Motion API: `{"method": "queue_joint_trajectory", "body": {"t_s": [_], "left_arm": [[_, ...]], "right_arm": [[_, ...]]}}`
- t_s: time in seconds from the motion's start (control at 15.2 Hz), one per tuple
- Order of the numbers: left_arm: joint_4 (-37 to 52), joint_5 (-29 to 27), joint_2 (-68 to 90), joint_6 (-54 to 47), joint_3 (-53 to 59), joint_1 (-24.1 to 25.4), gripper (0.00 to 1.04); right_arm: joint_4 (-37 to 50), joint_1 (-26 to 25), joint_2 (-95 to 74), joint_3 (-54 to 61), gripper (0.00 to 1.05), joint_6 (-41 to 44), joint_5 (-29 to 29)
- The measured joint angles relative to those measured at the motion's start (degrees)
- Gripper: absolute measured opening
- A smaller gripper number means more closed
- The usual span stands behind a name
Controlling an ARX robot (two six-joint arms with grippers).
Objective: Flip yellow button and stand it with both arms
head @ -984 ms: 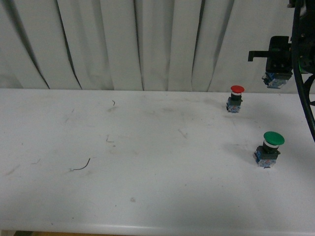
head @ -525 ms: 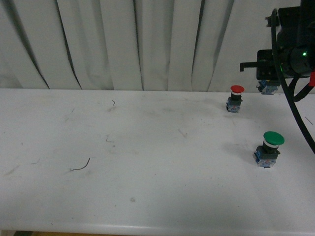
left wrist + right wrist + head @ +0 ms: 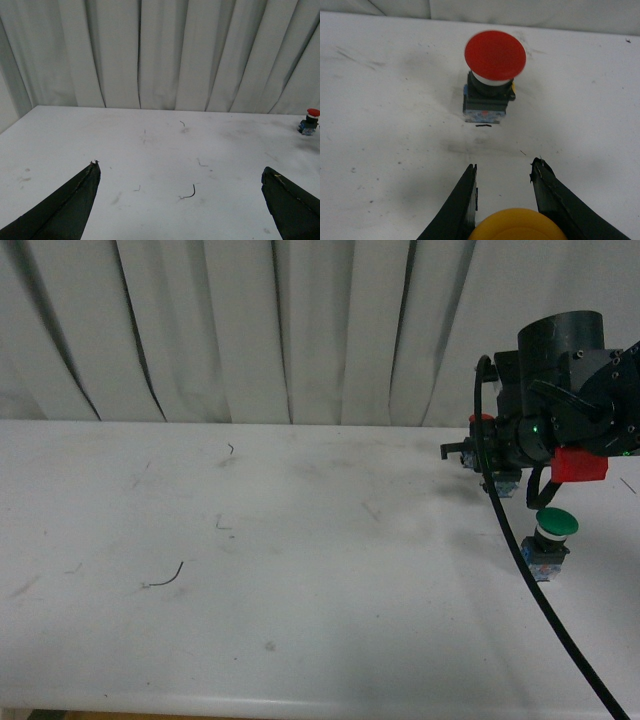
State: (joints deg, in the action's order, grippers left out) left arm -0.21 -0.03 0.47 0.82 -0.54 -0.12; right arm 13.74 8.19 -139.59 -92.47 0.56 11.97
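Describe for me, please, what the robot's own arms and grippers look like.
The right arm is black and bulky, with a dark cylindrical body, a small green light, a red patch and a black cable hanging from it. The left gripper and right gripper both have black, tapered, wedge-like fingers. The left arm itself is out of view.

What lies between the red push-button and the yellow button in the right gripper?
Right wrist view: bare white tabletop, one dark fleck, between red button and yellow button.
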Motion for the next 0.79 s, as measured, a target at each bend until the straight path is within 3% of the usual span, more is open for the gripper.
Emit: {"method": "queue_joint_trajectory", "body": {"t_s": [0.79], "left_arm": [[0.0, 0.0, 0.0, 0.0, 0.0, 0.0, 0.98]], "right_arm": [[0.1, -0.7, -1.8, -0.2, 0.32, -2.5, 0.2]]}}
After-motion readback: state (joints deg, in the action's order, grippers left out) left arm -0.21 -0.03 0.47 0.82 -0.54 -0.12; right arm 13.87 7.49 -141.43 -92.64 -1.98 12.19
